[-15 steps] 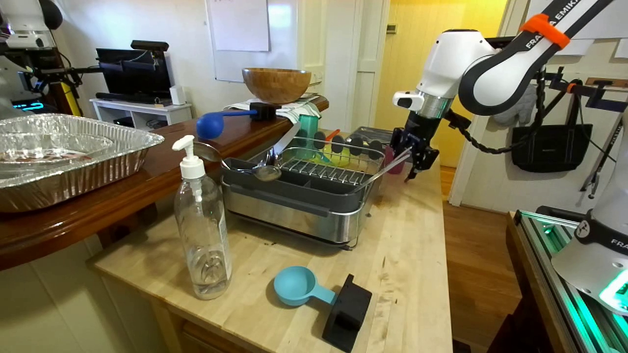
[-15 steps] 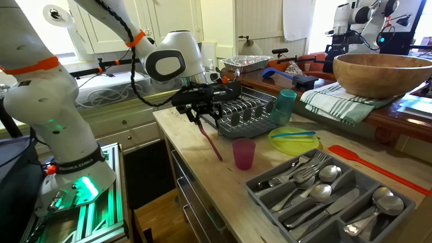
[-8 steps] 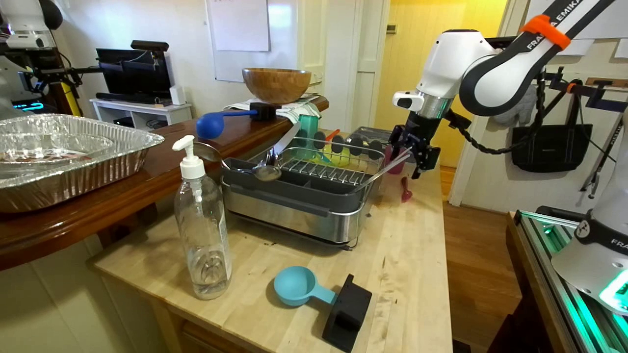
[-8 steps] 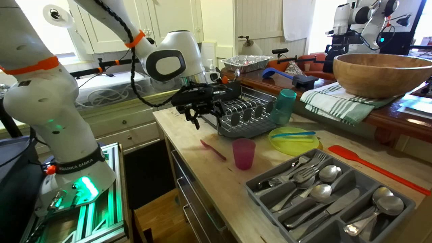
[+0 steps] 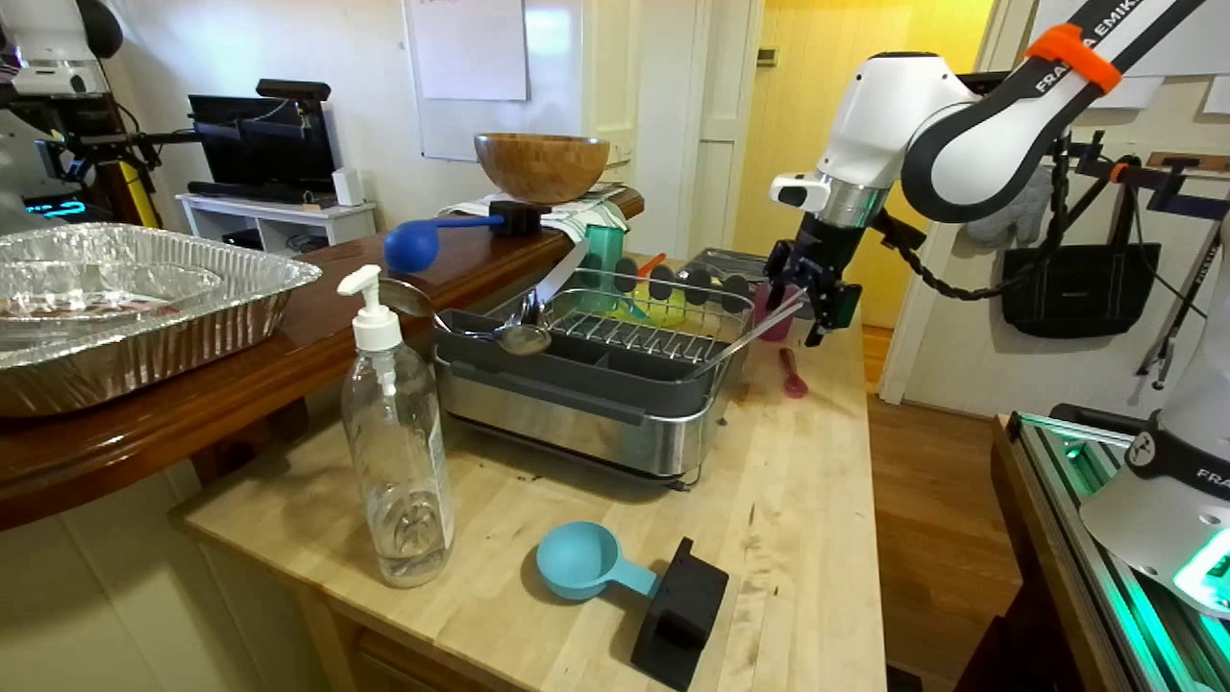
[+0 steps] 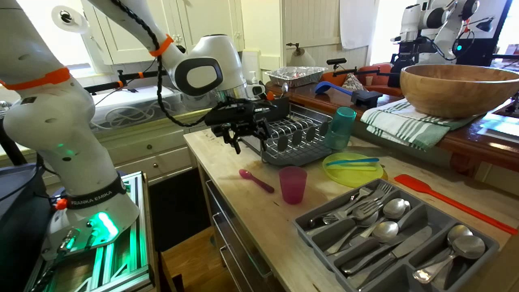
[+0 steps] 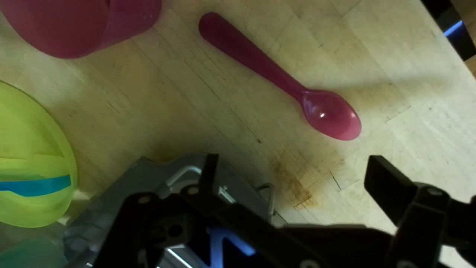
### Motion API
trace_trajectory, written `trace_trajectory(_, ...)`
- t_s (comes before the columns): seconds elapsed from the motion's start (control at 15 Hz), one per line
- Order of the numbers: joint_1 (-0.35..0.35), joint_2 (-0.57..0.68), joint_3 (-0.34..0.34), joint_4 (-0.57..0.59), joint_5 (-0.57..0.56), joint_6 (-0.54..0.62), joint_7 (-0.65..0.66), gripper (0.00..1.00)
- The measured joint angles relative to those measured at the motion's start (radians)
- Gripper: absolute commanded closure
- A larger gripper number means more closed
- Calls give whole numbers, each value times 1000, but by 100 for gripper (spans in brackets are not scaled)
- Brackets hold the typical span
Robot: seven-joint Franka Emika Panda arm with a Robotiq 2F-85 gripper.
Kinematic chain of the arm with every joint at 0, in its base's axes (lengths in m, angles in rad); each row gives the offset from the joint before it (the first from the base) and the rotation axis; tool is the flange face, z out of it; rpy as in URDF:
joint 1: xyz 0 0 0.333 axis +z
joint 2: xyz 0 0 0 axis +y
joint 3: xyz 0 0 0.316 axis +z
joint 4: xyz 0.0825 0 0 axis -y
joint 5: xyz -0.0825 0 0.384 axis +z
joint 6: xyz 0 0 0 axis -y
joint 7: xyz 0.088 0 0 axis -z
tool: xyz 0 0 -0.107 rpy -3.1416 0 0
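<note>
Pointing down, arm (image 5: 999, 168) bent, end effector (image 7: 292, 160) spread wide, perhaps tilted, near pink spoon (image 7: 280, 77)

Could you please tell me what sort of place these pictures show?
Probably a kitchen, perhaps one used for robot work. A grey plastic cutlery tray and a rectangular steel dish rack suggest the kitchen; another white robot arm in the background suggests the robot work.
</note>
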Motion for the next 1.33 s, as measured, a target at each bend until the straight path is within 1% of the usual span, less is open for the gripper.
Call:
trace_trajectory(0.2, -17, -40, 0, 9, 1, -56, 77, 0)
trace_trajectory(0.4, -46, -90, -1, 30, 1, -139, 200, 0)
trace_trajectory(0.67, -86, -107, -8, 68, 1, -160, 367, 0)
trace_trajectory(0.93, -123, -64, -16, 110, 1, -154, 541, 0)
trace_trajectory(1.33, -167, 83, -24, 189, 1, -141, 796, 0)
